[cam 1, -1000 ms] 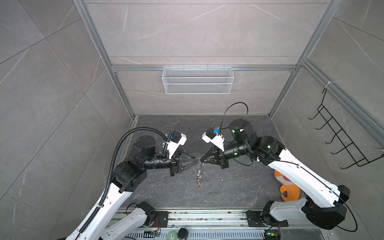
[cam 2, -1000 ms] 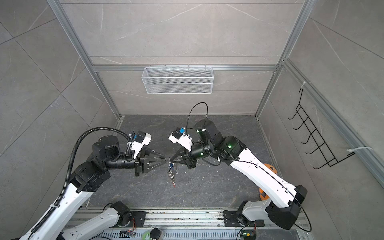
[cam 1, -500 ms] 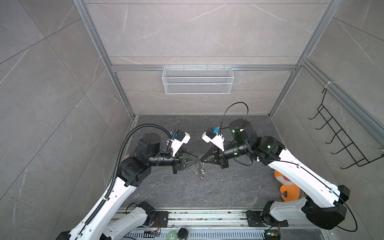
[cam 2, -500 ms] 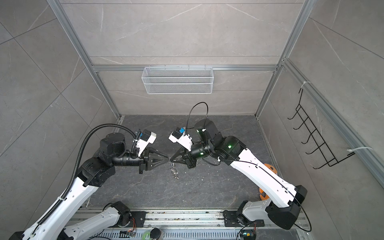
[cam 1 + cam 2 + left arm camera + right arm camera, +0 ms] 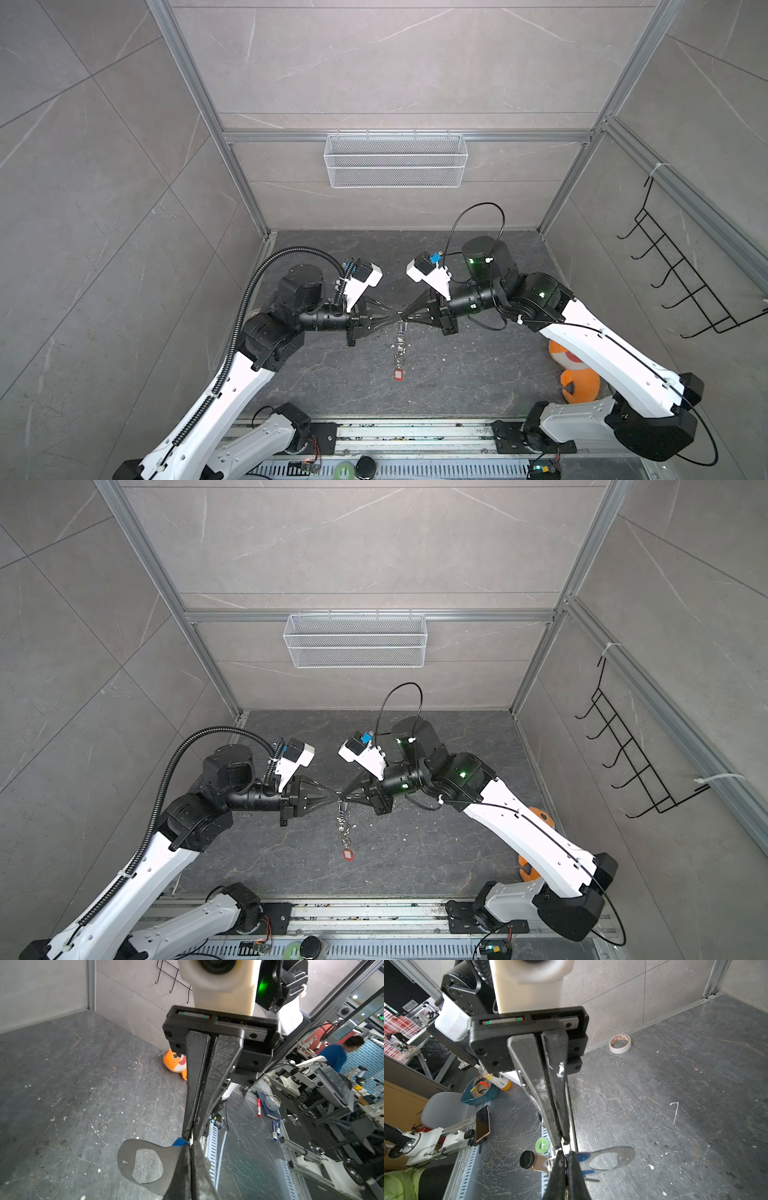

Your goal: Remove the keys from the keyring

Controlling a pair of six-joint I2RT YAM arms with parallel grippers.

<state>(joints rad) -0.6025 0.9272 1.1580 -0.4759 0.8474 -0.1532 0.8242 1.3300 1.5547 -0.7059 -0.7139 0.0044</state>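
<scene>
Zero removals appear complete: the left hand (image 5: 392, 322) and right hand (image 5: 405, 321) are clamped tip to tip on the top of the keyring (image 5: 400, 347), which hangs above the table (image 5: 478, 374) centre with the red key (image 5: 398, 374) lowest and the blue key (image 5: 581, 1156) by the hands, both attached.

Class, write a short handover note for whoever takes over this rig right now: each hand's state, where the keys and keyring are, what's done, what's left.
Hands: left hand shut on the keyring at its top; right hand shut on it too, tips meeting.
Things: keyring hangs below the hands; grey tag and blue key by the pinch, red key lowest.
Done: no key seen off the ring.
Left: free every key.
</scene>
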